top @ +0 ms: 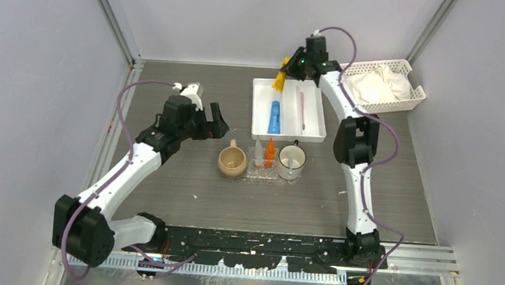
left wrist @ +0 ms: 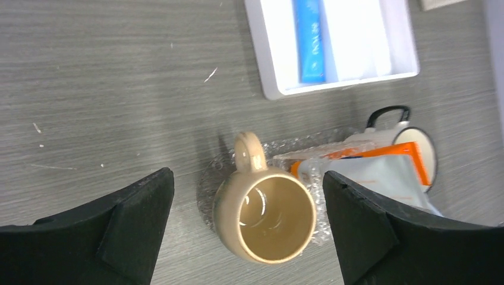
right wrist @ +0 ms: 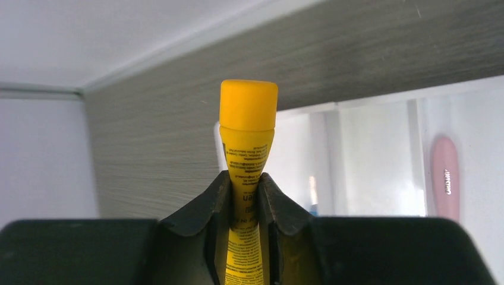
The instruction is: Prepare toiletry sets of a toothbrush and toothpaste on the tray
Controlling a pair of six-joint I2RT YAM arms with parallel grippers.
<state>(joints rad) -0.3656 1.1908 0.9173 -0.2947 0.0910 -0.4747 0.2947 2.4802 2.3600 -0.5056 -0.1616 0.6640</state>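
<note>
Right gripper (right wrist: 245, 185): jaws narrow, pinched on the body of the yellow toothpaste tube (right wrist: 247, 113), with its yellow cap poking out past the fingertips.
Left gripper (left wrist: 247, 178): jaws wide, holding nothing, hovering beyond and to the left of the tan mug (left wrist: 265, 218).
Tube's place: in the air above the far left corner of the white compartment tray (top: 258, 128), well apart from the clear tray (top: 265, 175).
Clear tray: crowded, with the tan mug on its left, a white enamel mug (top: 292, 161) on its right, and an orange tube (top: 270, 152) and a pale tube (top: 258, 150) between them.
In the compartment tray: a blue tube (top: 275, 117) and a pink toothbrush (top: 301, 109).
Risk, grip: it is a slim tube in a small pinch, so I'd judge a quick swing could twist it or let it slip.
Risk, placing: the gap between the mugs is tight, and an off-line descent could topple the tubes there.
Risk, arms: both grippers converging on the clear tray could collide.
Edges: the compartment tray's raised rim lies under the path, and the slotted basket (top: 413, 94) sits just beside the right arm.
Open room: bare table (top: 185, 185) lies to the left of the clear tray and between it and the arm bases.
</note>
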